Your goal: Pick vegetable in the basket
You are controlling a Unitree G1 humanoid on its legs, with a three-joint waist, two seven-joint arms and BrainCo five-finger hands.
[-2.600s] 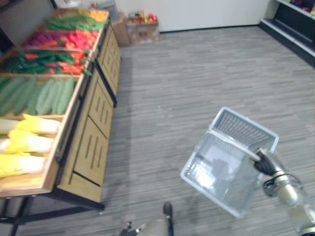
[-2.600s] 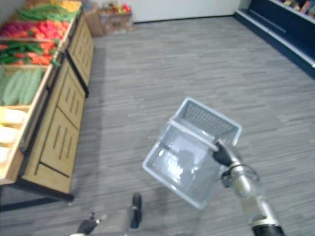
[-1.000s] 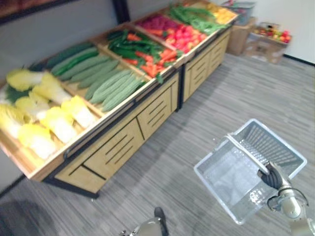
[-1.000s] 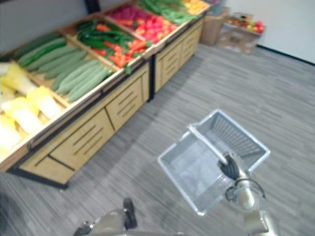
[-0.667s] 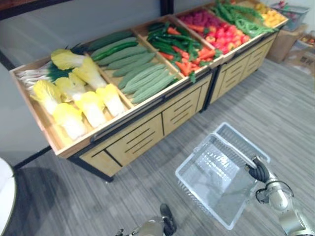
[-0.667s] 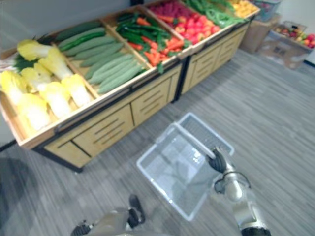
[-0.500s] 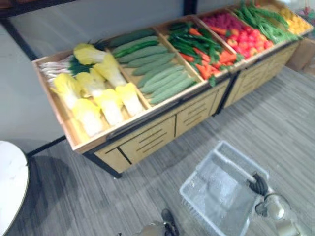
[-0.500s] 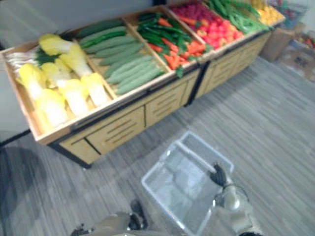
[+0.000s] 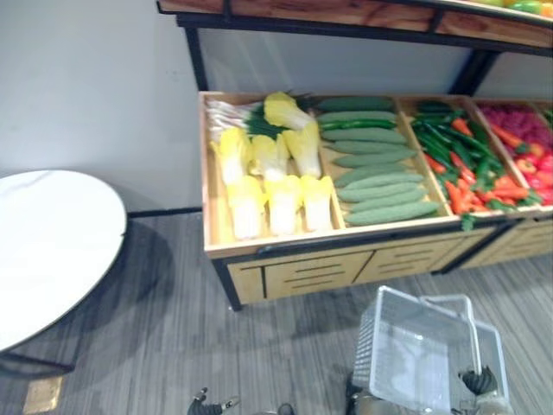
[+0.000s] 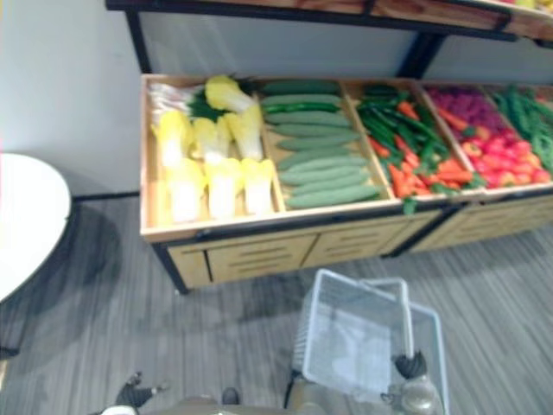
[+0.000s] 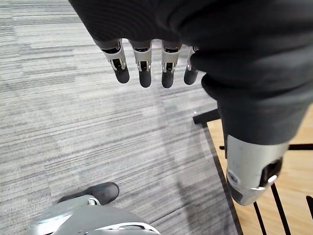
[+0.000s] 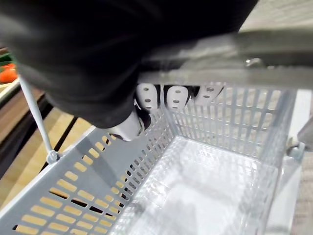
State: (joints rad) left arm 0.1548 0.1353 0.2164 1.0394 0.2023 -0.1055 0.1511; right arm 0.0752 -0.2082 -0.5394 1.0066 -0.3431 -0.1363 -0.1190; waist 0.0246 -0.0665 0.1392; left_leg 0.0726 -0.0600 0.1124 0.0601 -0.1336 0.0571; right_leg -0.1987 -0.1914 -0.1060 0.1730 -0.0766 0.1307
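I'm seeing a grocery shop: a wooden produce stand (image 9: 285, 272) with binned cabbages (image 9: 281, 199) and cucumbers (image 9: 380, 186) (peppers (image 9: 467, 186) alongside), plus a grey shopping basket (image 9: 406, 346).

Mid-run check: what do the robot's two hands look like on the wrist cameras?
Left hand: a dark cover over its back and wrist, a row of silver fingers with dark rounded tips, and a thicker silver thumb. Right hand: the same dark cover, with pale silver fingers showing past it.
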